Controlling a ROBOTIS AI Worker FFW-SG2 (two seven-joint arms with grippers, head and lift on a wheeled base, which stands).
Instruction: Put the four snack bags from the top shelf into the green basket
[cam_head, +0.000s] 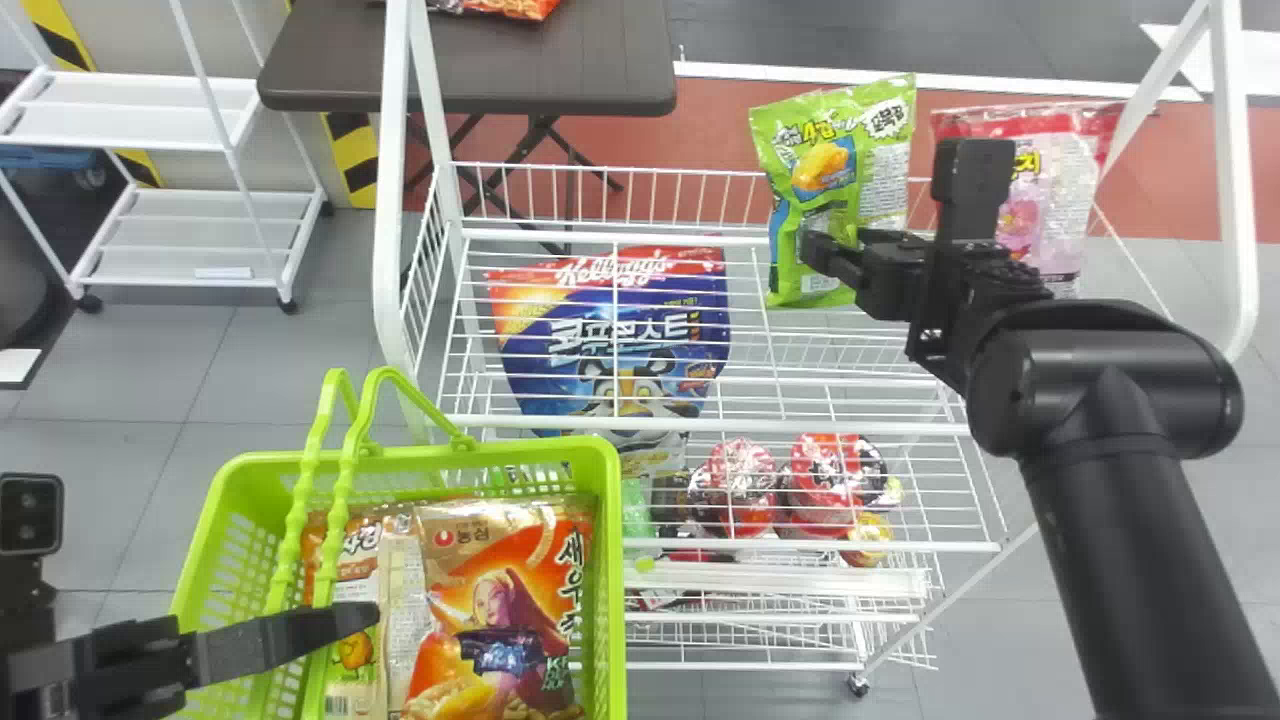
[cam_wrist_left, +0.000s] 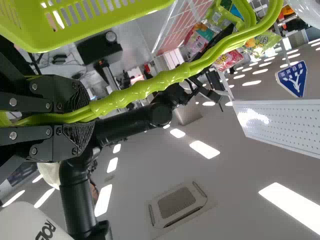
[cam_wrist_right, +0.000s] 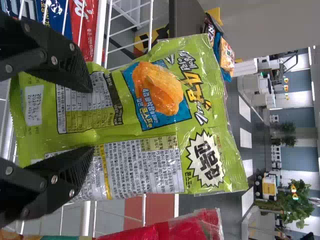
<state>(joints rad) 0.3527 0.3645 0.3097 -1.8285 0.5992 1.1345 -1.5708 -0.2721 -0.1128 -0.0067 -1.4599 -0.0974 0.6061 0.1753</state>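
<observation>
The green snack bag (cam_head: 850, 170) is upright at the top of the white wire rack (cam_head: 700, 425), its front bearing a picture of a golden fried piece. Just before it, the right gripper (cam_head: 838, 252) has its fingers spread apart, not clenched on the bag. A pink snack bag (cam_head: 1055, 200) stands to the right. The left gripper (cam_head: 345, 624) grasps the handles (cam_head: 345, 480) of the green basket (cam_head: 611, 580), where an orange snack bag (cam_head: 500, 600) lies beside a paler one (cam_head: 360, 590). Through the rack's wires shows a blue cereal bag (cam_head: 610, 340).
</observation>
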